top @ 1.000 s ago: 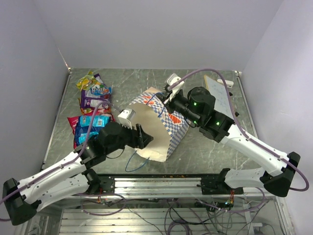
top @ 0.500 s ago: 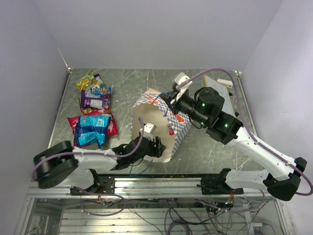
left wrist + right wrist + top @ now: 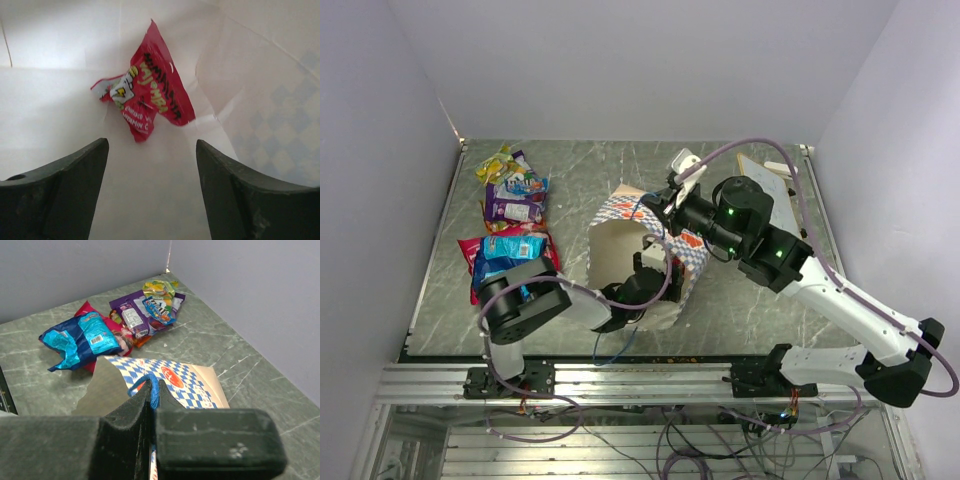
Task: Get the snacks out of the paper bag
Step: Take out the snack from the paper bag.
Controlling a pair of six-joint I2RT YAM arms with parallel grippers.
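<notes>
The checkered paper bag (image 3: 616,245) lies on its side mid-table, mouth toward the arms. My left gripper (image 3: 151,145) is deep inside it, open, with nothing between its fingers. Just beyond the fingertips a red snack packet (image 3: 145,100) lies on the bag's cream wall (image 3: 60,100). In the top view those fingers show inside the bag's mouth. My right gripper (image 3: 154,390) is shut on the bag's blue string handle (image 3: 155,382) and holds the upper edge up at the bag's far side (image 3: 660,205). Several snacks (image 3: 510,225) lie in a pile on the table's left.
A blue packet (image 3: 80,340), a purple one (image 3: 135,315) and a yellow-green one (image 3: 157,292) show in the pile near the left wall. A flat white board (image 3: 770,200) lies at the back right. The other blue handle (image 3: 610,345) trails near the front edge.
My left arm has folded and swung in from the left, pushing its gripper from the bag's mouth to deep inside. The right gripper has kept its hold on the handle.
</notes>
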